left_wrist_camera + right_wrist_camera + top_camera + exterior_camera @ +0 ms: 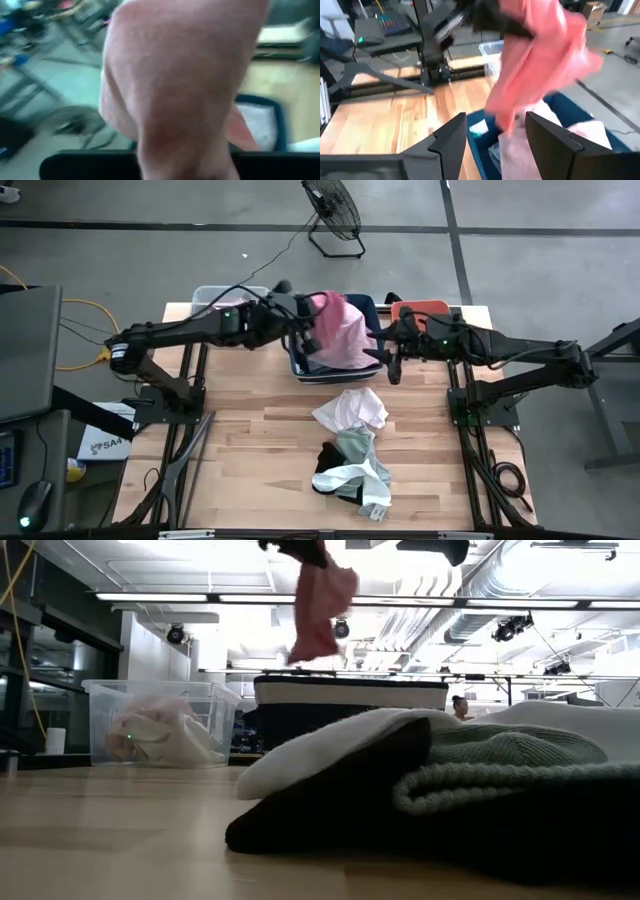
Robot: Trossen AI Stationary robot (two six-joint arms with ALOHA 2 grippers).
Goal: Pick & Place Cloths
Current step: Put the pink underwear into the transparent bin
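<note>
Closest to my low camera is the heap of cloths point(470, 790) on the bench point(120, 840): a black piece under a grey knit one, with white on top. From overhead I see that same heap point(352, 460) lying well clear of both hands, toward the front of the bench, with a white piece point(350, 410) at its far end.

My left hand point(298, 328) is up over the navy bin point(297, 366), pinching a light pink cloth point(340, 330) that drapes from it. The low view shows this cloth point(318, 605) hanging in the air above the bin's rim point(350, 690), which the overhead picture cannot tell me. In the left wrist view the pink fabric point(180, 85) fills the middle, and the fingers show along the bottom edge on both sides of it.

My right hand point(495, 137) sits just beside the bin, fingers spread with nothing between them; its camera sees the pink cloth point(540, 60) dangling ahead, over more fabric inside the bin.

The clear bin point(160, 725) beyond the left hand holds pale pink cloth.
</note>
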